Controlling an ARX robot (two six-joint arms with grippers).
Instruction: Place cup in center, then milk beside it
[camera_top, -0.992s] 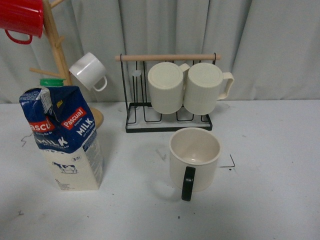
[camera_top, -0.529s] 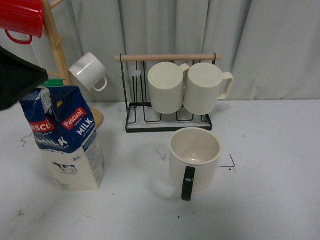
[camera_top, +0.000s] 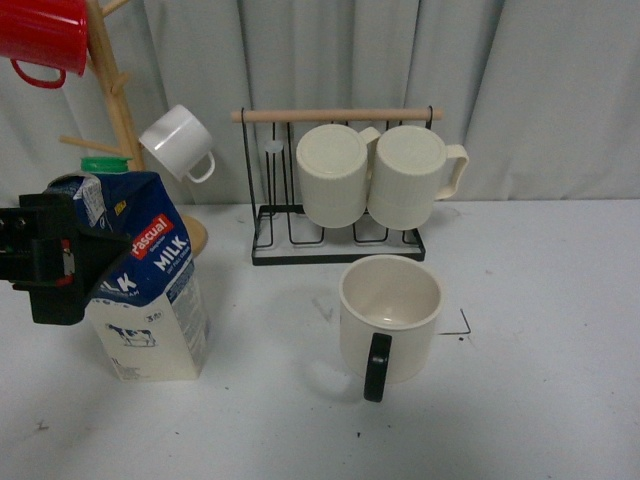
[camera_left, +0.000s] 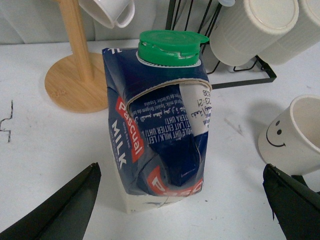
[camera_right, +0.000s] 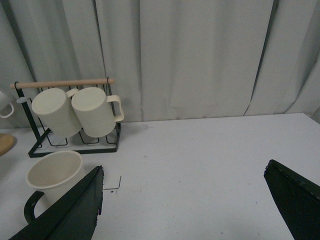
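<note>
Milk carton (camera_top: 150, 300) is the step in hand, I judge, since the cup (camera_top: 390, 315) already stands upright on the center (camera_top: 450, 322), with a black corner mark (camera_top: 465, 325) just right of it. The left hand (camera_left: 181, 169) is spread wide and holds nothing. In its wrist view the carton stands between the two fingers (camera_left: 65, 210), with bare worktop (camera_left: 45, 145) showing on either side and no contact that I can see. In the front view this hand sits at the left edge of the frame, level with the carton's blue top. The right hand (camera_right: 183, 167) is likewise wide open and empty. The next move probably calls for closing on the carton's sides, which look dented and may give, then lifting it. It would then be set beside the cup, which stands apart toward mid-frame.
</note>
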